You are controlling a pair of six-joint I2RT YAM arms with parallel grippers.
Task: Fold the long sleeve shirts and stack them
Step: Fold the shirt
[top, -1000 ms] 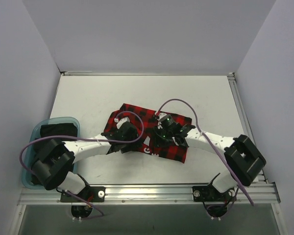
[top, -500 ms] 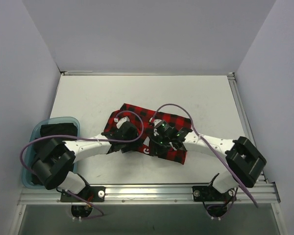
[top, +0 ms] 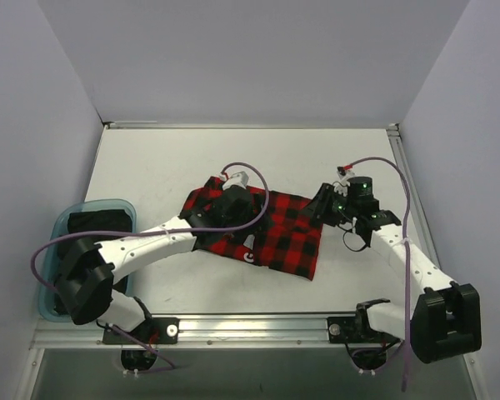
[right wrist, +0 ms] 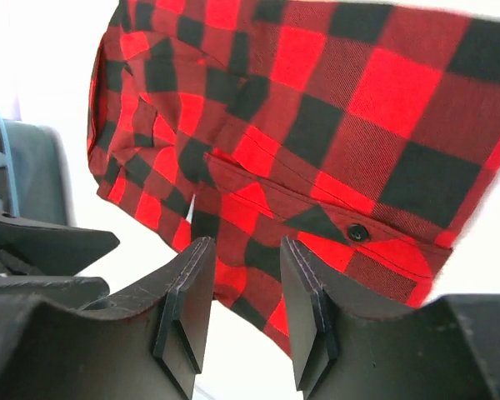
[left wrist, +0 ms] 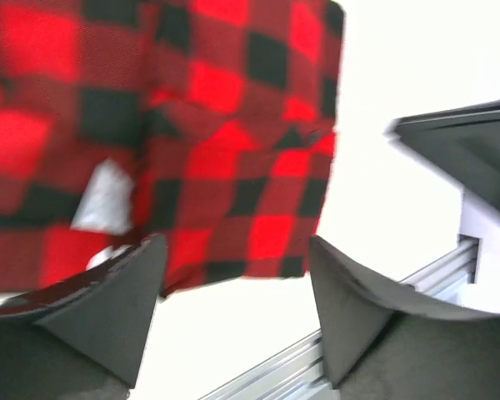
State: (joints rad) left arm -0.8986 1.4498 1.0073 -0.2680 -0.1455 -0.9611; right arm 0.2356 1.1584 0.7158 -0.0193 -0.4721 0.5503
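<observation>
At the far left sits the teal bin (top: 100, 202), holding something dark that I cannot make out. My left gripper (top: 233, 200) hangs over the middle of the flannel shirt (top: 279, 242), jaws wide apart and empty. Its wrist view shows checked cloth and the grey label (left wrist: 104, 196) below the fingers, with nothing between them. The shirt lies in the middle of the table (top: 167, 167) as a rough rectangle, slightly askew, with white lettering (top: 250, 257) at its near edge. My right gripper (top: 329, 202) is just beside the shirt's far right corner, over bare table, jaws a little apart with nothing in them. Its wrist view looks back across the cloth and a placket with a button (right wrist: 357, 232).

I judge that I am between grasps, setting up the next fold. To do it well, I want the two grippers on matching corners of one edge, each on its own side. Each should pinch every layer so the inner folds do not slide. I should come in low and flat and close only once cloth sits between the fingers. Then I lift just clear of the table and carry the edge over evenly.
</observation>
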